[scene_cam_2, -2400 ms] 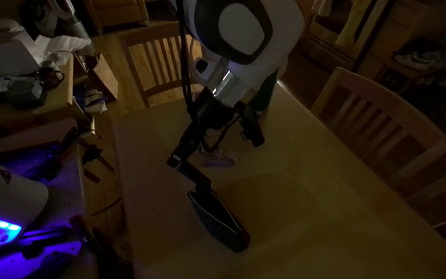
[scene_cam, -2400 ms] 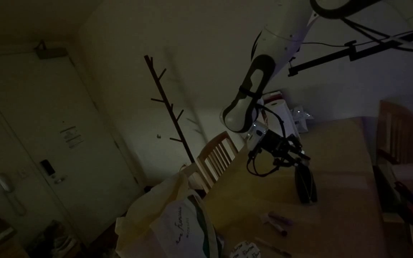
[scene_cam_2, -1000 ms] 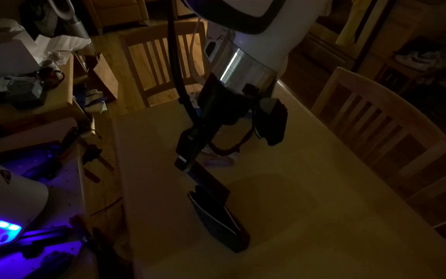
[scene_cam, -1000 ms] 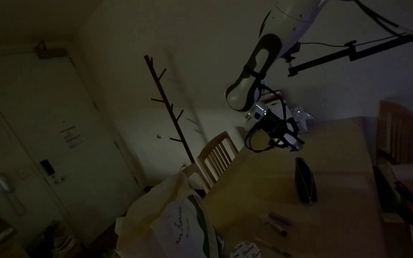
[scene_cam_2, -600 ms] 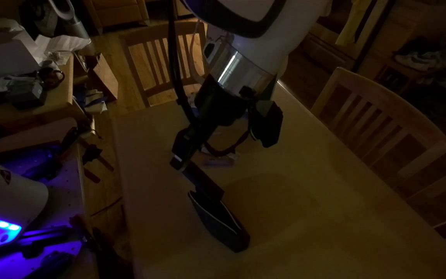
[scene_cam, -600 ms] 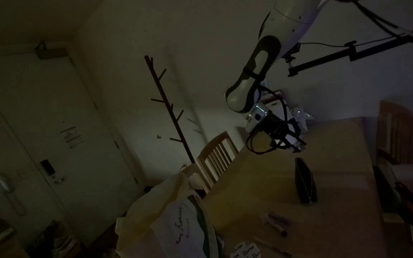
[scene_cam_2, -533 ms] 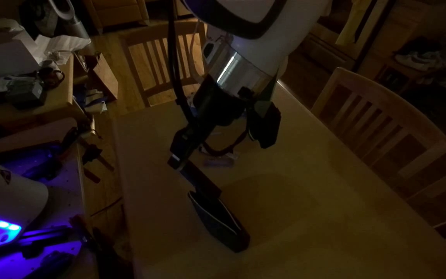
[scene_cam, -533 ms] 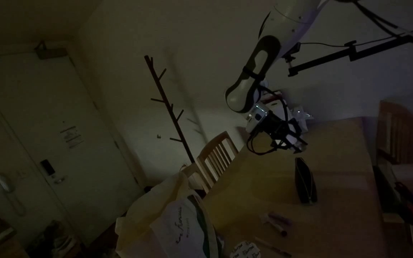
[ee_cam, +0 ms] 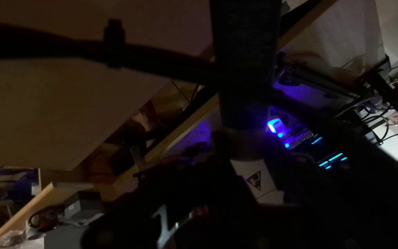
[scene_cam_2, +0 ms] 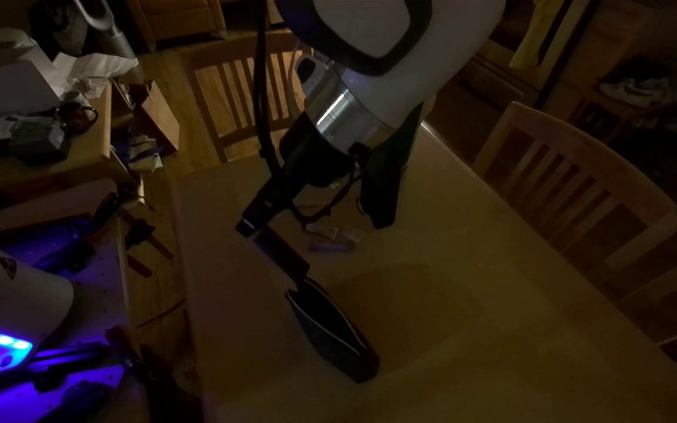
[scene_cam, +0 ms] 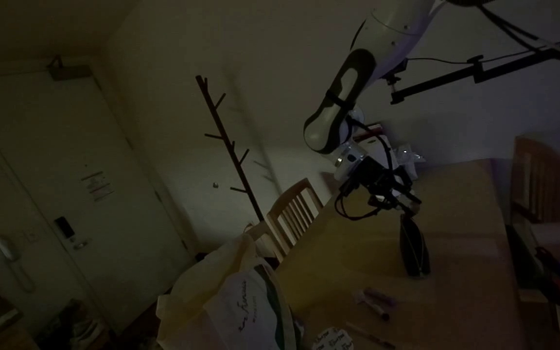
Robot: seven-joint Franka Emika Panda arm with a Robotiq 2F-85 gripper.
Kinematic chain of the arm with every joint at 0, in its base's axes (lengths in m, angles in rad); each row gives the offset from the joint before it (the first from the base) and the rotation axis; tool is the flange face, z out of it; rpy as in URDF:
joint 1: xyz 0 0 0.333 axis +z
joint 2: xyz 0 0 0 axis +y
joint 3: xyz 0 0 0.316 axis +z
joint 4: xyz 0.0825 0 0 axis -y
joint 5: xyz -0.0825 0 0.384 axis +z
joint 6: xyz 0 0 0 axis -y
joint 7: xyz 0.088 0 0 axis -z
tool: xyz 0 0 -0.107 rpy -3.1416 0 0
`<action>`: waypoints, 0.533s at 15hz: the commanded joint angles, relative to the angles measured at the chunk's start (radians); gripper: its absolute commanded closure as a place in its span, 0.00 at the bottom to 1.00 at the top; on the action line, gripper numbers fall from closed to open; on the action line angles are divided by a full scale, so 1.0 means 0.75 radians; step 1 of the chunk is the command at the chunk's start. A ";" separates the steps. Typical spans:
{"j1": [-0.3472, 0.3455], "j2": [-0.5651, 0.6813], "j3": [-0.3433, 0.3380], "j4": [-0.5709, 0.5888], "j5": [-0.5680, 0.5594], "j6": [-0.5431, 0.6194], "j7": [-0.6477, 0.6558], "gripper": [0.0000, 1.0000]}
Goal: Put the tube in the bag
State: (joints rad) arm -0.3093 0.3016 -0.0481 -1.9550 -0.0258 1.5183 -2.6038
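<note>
Tube (scene_cam_2: 280, 254) slants from the gripper (scene_cam_2: 247, 227), fingers clamped on its upper end, toward the far-left tip of the open bag (scene_cam_2: 334, 345) in an exterior view — best shift near-right, over the mouth, before release.
</note>
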 commanded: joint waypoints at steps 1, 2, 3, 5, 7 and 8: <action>-0.269 0.058 0.325 0.035 0.022 -0.056 0.001 0.92; -0.333 0.091 0.395 0.049 0.013 -0.082 0.001 0.92; -0.366 0.117 0.421 0.060 0.008 -0.107 0.002 0.92; -0.180 0.126 0.157 0.064 0.053 -0.130 0.029 0.92; -0.127 0.100 0.115 0.020 0.041 -0.085 -0.013 0.68; -0.121 0.111 0.085 0.024 0.045 -0.085 -0.010 0.68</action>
State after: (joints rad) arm -0.4702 0.3870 0.0906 -1.9384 -0.0103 1.4554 -2.5921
